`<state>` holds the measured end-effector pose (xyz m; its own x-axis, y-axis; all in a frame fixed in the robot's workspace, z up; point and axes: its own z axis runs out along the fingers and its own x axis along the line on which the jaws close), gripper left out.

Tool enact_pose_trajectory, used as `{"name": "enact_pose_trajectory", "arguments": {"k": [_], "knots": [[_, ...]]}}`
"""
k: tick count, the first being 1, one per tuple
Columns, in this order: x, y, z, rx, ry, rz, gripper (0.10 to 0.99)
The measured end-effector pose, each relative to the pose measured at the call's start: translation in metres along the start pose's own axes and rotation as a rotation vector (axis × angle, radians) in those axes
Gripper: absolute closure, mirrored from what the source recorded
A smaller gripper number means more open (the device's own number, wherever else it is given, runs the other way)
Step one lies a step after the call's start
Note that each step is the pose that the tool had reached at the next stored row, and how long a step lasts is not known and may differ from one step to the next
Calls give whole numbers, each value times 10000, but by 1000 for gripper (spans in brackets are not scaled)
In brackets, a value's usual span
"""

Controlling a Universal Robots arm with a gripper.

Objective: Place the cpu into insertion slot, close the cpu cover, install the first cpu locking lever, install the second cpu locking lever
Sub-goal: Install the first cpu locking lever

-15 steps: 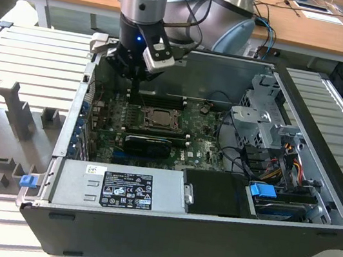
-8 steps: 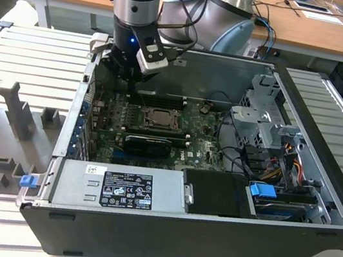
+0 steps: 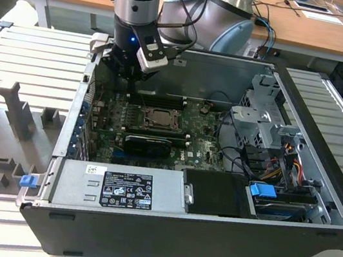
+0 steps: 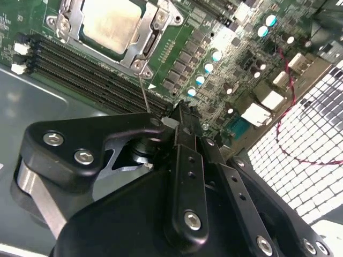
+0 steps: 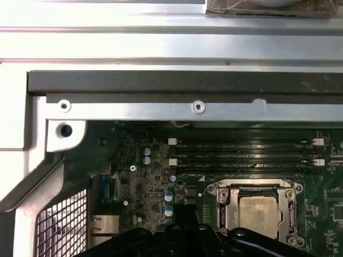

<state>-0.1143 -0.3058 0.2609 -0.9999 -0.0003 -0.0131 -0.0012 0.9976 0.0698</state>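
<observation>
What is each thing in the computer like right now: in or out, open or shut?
cpu, sitting in the insertion slot.
cpu cover, down flat around the cpu.
locking lever, thin rod with its free end by the gripper.
computer case, open, its inside showing.

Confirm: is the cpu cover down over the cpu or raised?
Down. In both wrist views the cpu cover lies flat, framing the cpu, whose pale top shows through its window.
</observation>
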Motion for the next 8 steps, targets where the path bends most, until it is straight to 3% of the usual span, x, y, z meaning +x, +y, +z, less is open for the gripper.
{"name": "enact_pose_trajectory", "arguments": {"k": [8], "knots": [[-1, 108, 20, -1, 1, -25, 980]]}}
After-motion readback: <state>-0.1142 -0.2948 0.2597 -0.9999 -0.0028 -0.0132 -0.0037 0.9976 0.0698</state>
